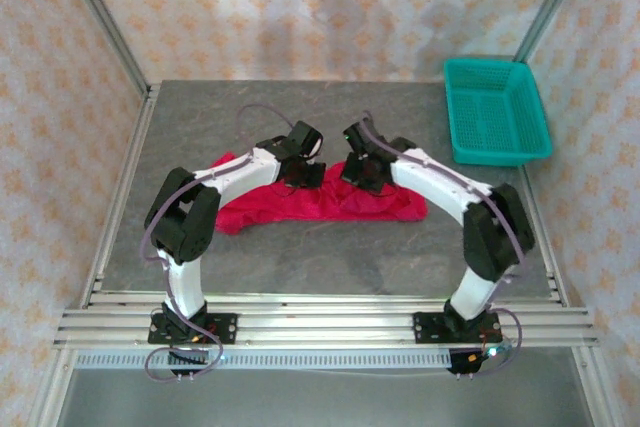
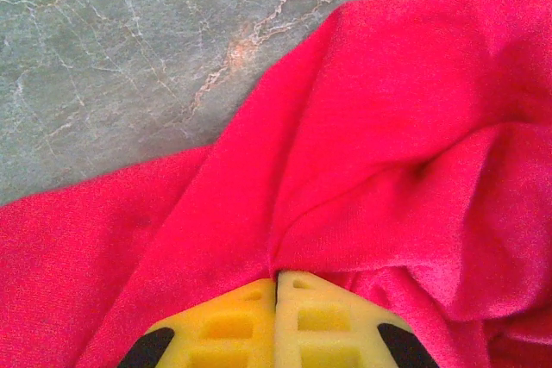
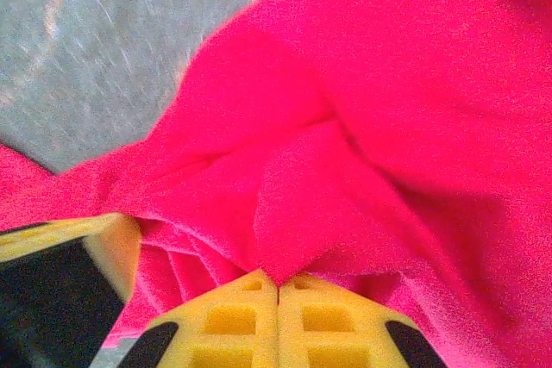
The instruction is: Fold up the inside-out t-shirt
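Now, look around your pincers first. The teal basket [image 1: 497,112], rectangular and made of plastic mesh, sits well off to the far right of the right pincer [image 1: 362,179] and apart from the cloth. Bare grey counter [image 1: 250,117], veined like marble, stretches beyond both sets of tips.

Between the two pincers, and out to either side of them, lies the t-shirt [image 1: 330,205]. It is a bright red, soft, rumpled band stretched across the counter.

Your left pincer [image 1: 300,175] has its yellow, waffle-moulded fingers [image 2: 233,325] pressed together. They pinch a ridge of red fabric that rises straight ahead of the tips, with stone showing ahead and to the left.

Your right pincer is likewise closed on a bunched fold, and pleats are gathered just left of its fingers [image 3: 328,325]. Further left of them, low in that wrist view, a yellow and black block [image 3: 52,273] lies against the cloth. It belongs to your left pincer.
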Tool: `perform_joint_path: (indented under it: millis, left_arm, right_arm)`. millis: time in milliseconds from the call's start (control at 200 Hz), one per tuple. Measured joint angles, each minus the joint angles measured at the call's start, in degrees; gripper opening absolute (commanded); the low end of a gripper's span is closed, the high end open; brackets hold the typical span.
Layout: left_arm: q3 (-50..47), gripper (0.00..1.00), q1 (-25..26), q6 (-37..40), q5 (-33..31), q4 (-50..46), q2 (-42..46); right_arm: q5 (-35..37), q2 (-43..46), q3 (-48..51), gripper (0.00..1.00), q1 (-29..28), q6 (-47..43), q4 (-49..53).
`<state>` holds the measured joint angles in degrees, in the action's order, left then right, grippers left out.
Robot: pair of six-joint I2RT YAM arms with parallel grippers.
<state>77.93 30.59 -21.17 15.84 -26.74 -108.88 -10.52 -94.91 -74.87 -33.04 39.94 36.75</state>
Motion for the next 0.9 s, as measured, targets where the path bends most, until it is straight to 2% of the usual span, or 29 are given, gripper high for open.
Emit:
perform_joint_path:
  millis: [200, 320, 430, 535, 625, 706, 746, 791, 901]
  left_arm:
    - [-0.44, 0.0, 0.02, -0.33, 0.33, 0.37, 0.02]
    - [-0.76, 0.0, 0.15, -0.92, 0.26, 0.63, 0.68]
    - [-1.2, 0.0, 0.17, -1.42, 0.26, 0.59, 0.94]
    - [-1.27, 0.0, 0.66, -1.55, 0.26, 0.59, 0.96]
    - [-1.27, 0.0, 1.09, -1.62, 0.26, 0.57, 1.05]
    - [-1.27, 0.0, 1.29, -1.95, 0.24, 0.28, 1.33]
    - [-1.29, 0.0, 1.27, -2.1, 0.24, 0.07, 1.66]
    - [-1.31, 0.11, 1.14, -2.62, 0.24, -0.04, 2.05]
    - [-2.56, 0.38, 0.0, -4.44, 0.31, -0.07, 4.55]
  right_arm:
    - [2.4, 20.02, 1.97, 0.0, 4.76, -0.83, 0.96]
    - [4.57, 28.55, 5.97, 0.0, 6.25, -0.59, 0.31]
    - [6.56, 30.88, 11.58, 0.0, 7.13, 0.59, -0.46]
    - [6.8, 28.3, 16.44, 0.0, 7.21, 1.57, -1.31]
    - [4.9, 24.9, 17.84, 0.18, 6.95, 1.97, -2.36]
    - [2.54, 21.86, 17.94, 0.38, 5.05, 2.84, -4.7]
    - [1.38, 20.55, 17.97, 0.43, 3.43, 3.26, -6.19]
    - [0.0, 19.02, 18.01, 0.46, 1.55, 3.23, -8.07]
    - [-2.71, 15.02, 18.97, 0.46, -1.66, 4.81, -12.61]
